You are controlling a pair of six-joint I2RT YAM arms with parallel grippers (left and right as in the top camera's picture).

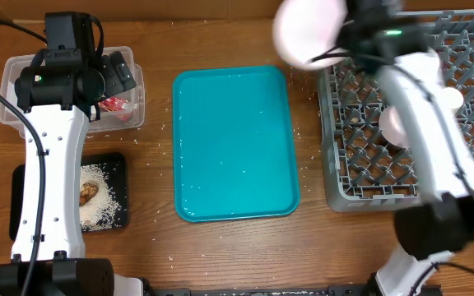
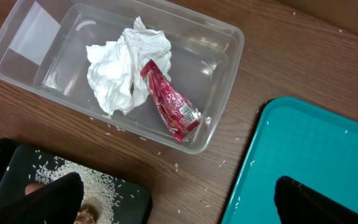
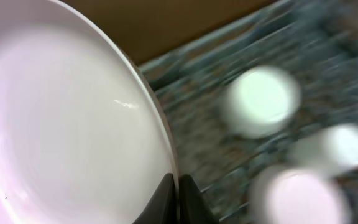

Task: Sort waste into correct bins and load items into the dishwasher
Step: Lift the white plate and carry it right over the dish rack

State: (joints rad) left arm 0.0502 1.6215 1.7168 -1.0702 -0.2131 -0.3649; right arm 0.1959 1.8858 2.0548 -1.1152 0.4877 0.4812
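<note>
- Wooden counter (image 1: 155, 247) carries grey pegged plastic dish rack (image 1: 369, 164).
- Right tool (image 3: 178, 186) pinches large white round plate (image 3: 61, 124) by rim at rack's far-left corner; left tool (image 2: 179, 196) spread.
- Risk: rim-only grip; plate may pivot, slip onto pegs.

You're working at a robot test bench dressed up as a kitchen clean-up corner: a left arm (image 1: 52, 164) and right arm (image 1: 426, 131) stand at a wooden table (image 1: 155, 247), with a grey dish rack (image 1: 360, 177), teal tray (image 1: 233, 140), clear tub (image 2: 222, 56) and black tray (image 1: 112, 168).
</note>
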